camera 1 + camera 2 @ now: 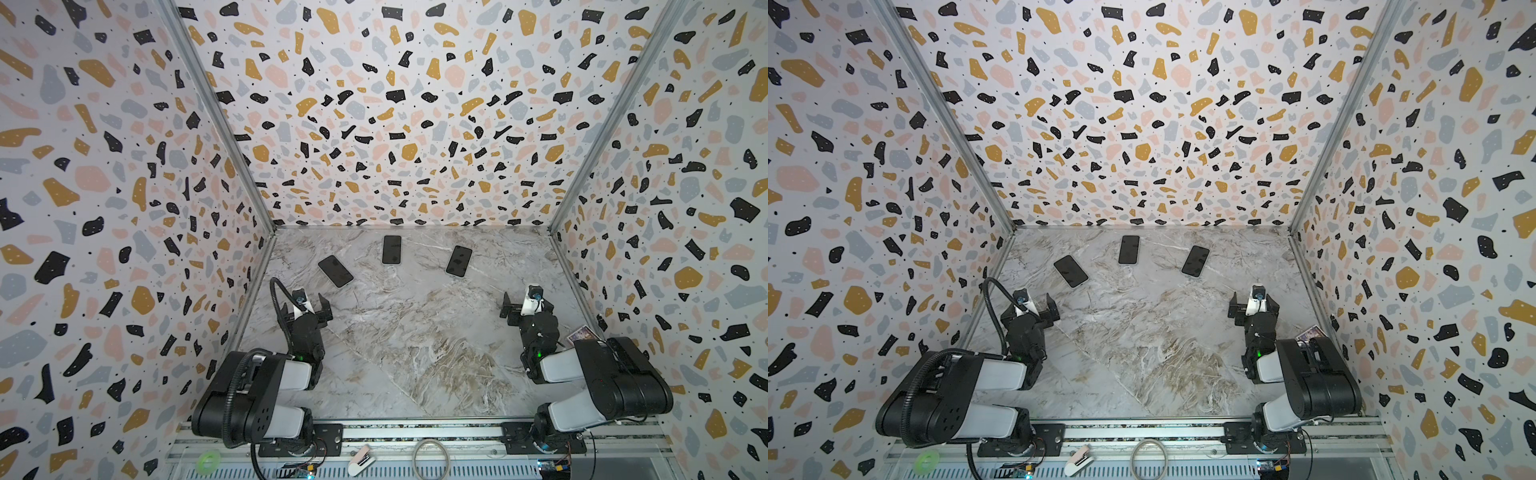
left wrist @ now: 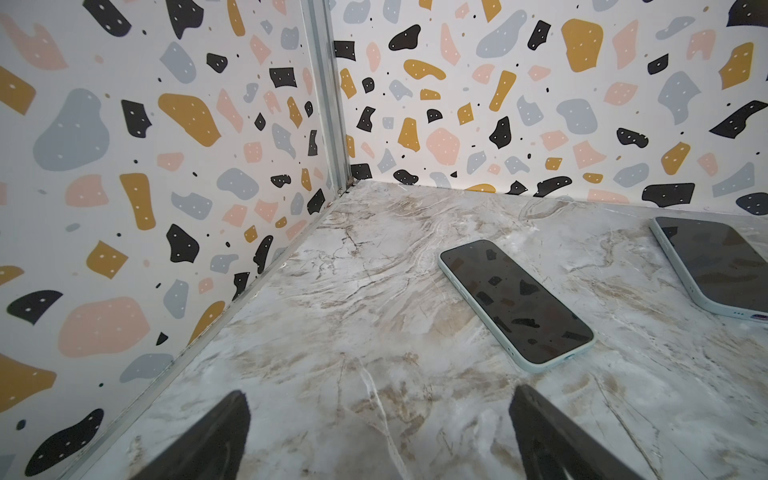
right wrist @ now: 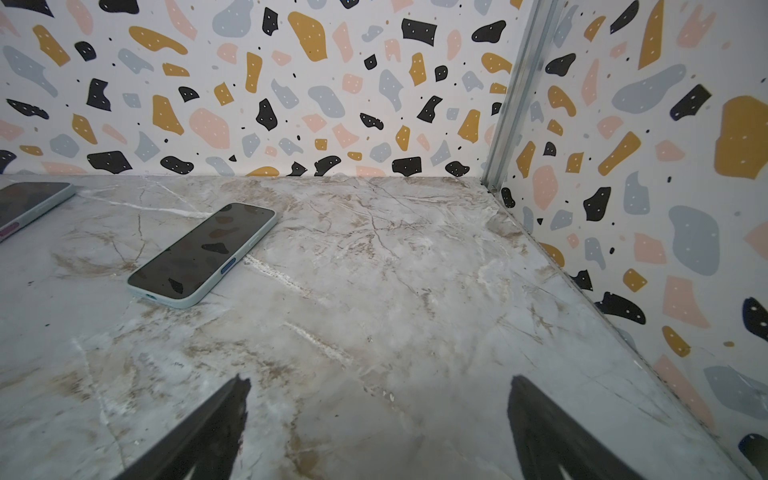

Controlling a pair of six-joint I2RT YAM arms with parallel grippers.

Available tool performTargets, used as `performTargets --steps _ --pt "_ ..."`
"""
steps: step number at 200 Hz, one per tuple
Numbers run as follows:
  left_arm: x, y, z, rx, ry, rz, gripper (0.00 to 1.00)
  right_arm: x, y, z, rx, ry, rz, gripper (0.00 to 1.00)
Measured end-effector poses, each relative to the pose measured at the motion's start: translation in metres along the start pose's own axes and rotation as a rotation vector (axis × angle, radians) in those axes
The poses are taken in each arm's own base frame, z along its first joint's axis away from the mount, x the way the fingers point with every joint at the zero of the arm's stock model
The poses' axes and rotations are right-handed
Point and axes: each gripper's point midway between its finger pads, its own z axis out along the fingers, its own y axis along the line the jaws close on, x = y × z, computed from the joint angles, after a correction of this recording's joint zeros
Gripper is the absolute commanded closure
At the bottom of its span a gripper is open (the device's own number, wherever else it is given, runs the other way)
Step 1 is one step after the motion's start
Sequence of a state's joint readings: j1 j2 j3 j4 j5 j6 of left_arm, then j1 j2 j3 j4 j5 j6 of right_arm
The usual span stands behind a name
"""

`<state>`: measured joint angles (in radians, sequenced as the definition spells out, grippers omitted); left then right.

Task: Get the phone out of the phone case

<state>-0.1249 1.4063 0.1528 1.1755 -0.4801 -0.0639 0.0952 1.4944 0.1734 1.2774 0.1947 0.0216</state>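
Marble table [image 1: 415,332] presents three cased phones [image 1: 392,249] face-up near twelve o'clock, seemingly for easy reach; left gripper [image 1: 307,309] and right gripper [image 1: 527,308] hang open, empty.

Marble-look tabletop [image 1: 415,353] boxed in by terrazzo-print walls [image 1: 395,104], and along the front rail [image 1: 415,432] sit a green ring [image 1: 209,460], a white gadget [image 1: 359,459] and a looped cable [image 1: 432,457], picture card [image 1: 578,333] beside the right-hand wall.
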Motion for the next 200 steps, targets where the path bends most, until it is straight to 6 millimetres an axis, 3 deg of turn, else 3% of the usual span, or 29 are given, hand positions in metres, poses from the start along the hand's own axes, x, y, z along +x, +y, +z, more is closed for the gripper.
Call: performTargets --steps 73,104,139,154,174,200 --pt "-0.001 -0.001 0.0 0.008 -0.003 -0.001 0.0 -0.003 0.004 -0.004 -0.017 -0.012 -0.01 0.01" --pt "-0.017 -0.002 -0.007 0.022 -0.035 -0.012 0.0 -0.024 0.018 -0.015 -0.016 -0.051 -0.044 0.01" --pt "-0.066 0.0 -0.03 0.034 -0.11 -0.129 0.0 -0.083 0.038 -0.029 -0.028 -0.096 0.013 0.01" --pt "-0.099 0.002 -0.04 0.055 -0.142 -0.238 0.01 -0.112 0.045 -0.041 -0.057 -0.101 0.076 0.01" --pt "-0.142 -0.005 -0.058 0.148 -0.169 -0.35 0.01 -0.153 0.058 -0.069 -0.145 -0.1 0.185 0.01" --pt "-0.19 -0.02 -0.087 0.313 -0.139 -0.426 0.0 -0.185 0.077 -0.113 -0.286 -0.065 0.281 0.01"
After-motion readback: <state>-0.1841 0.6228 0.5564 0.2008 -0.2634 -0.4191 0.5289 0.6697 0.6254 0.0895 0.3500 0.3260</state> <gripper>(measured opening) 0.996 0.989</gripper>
